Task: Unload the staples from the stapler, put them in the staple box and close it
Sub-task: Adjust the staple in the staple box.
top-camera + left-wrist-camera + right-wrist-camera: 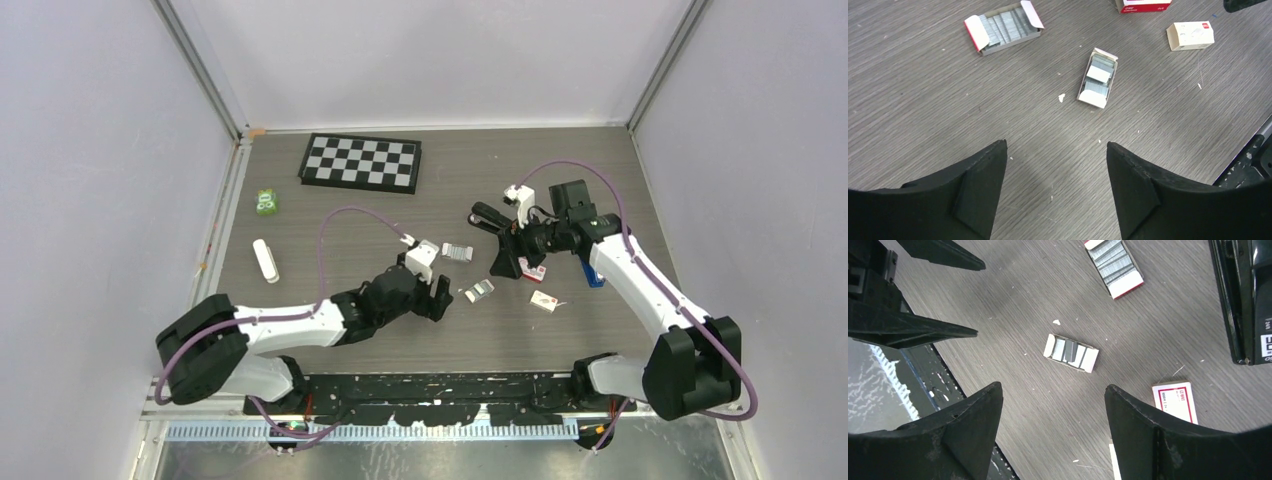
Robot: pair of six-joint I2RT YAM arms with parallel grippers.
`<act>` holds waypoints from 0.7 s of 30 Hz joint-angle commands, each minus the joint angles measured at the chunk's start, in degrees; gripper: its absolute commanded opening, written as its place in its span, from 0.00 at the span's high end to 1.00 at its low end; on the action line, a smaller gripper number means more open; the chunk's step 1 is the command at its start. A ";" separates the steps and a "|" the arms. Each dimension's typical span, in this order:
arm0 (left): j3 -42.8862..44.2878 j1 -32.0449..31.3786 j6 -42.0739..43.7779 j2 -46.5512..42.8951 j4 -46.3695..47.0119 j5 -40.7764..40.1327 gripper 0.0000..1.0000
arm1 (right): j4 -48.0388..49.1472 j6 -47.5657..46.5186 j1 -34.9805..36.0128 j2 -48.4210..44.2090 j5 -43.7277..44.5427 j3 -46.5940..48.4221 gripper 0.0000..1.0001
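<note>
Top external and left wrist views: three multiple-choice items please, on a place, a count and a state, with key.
1. Where on the table does the checkerboard lie? A. at the near edge B. toward the far edge C. at the right edge
2. How many open staple boxes show in the left wrist view? A. one B. four C. two
3. The left gripper is: A. open and empty B. shut on a box C. shut on nothing
Key: 1 B, top of the overhead view; 2 C, both with staples bared; 3 A, bare table between its spread jaws.
</note>
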 commanded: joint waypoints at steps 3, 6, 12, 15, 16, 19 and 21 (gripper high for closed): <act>-6.39 0.11 -0.85 -6.14 9.03 -4.09 0.13 | 6.21 -3.66 2.32 -3.80 2.41 -2.34 0.22; -9.06 0.42 -2.08 -7.45 11.37 -3.97 0.02 | 6.25 -5.76 3.59 -4.07 2.92 -2.86 0.22; -12.10 1.11 -3.20 -8.43 13.31 -1.82 0.00 | 4.80 -12.34 5.53 -4.62 3.05 -3.23 0.21; -12.59 1.09 -3.44 -8.44 13.43 -0.98 0.00 | 3.47 -17.66 6.98 -5.70 2.83 -3.47 0.20; -12.78 1.14 -3.61 -8.39 13.52 -0.86 0.00 | 2.95 -19.79 7.55 -6.09 2.77 -3.56 0.19; -13.54 1.21 -3.95 -8.35 14.32 -0.76 0.00 | 0.33 -26.64 9.24 -6.79 1.61 -3.59 0.17; -14.08 1.22 -4.25 -8.42 14.93 -0.89 0.00 | -0.49 -29.31 10.29 -6.94 1.35 -3.59 0.14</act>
